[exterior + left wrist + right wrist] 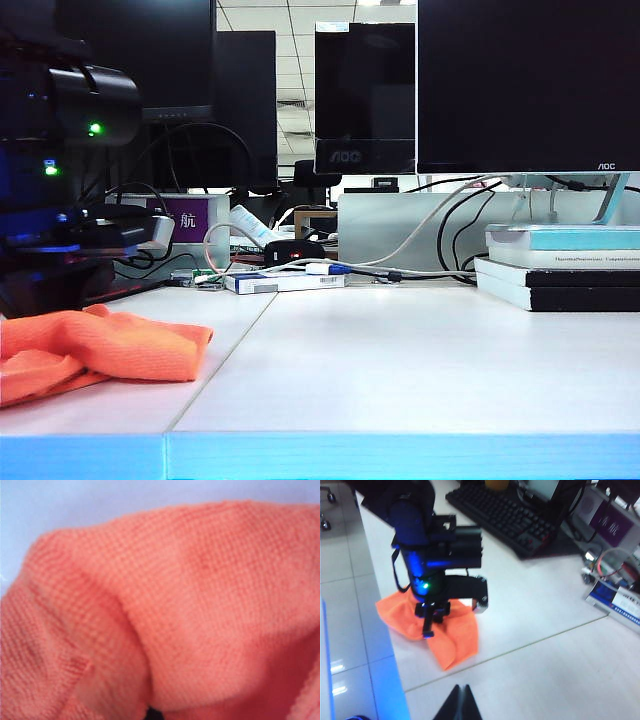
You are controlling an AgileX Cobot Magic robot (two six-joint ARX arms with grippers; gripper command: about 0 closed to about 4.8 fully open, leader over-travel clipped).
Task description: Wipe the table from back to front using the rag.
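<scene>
My left gripper (pixel 431 625) pinches the crumpled orange microfibre rag (pixel 447 635) at the white matte table's (pixel 400 350) front-left edge; my right gripper (pixel 459 702) hangs above the table, fingers pressed together.

From my station, the rag (pixel 100 350) lay bunched on the near left of the table (pixel 400 380), left of the seam (pixel 225 350), with my left gripper (pixel 428 625) planted straight down into its middle. My right gripper (pixel 459 700) hung over bare tabletop to the right of the seam, well apart from the rag. A keyboard (pixel 505 515) lay behind the rag, a stack of books (pixel 560 265) sat far right, and monitors (pixel 500 85) stood along the far edge.
</scene>
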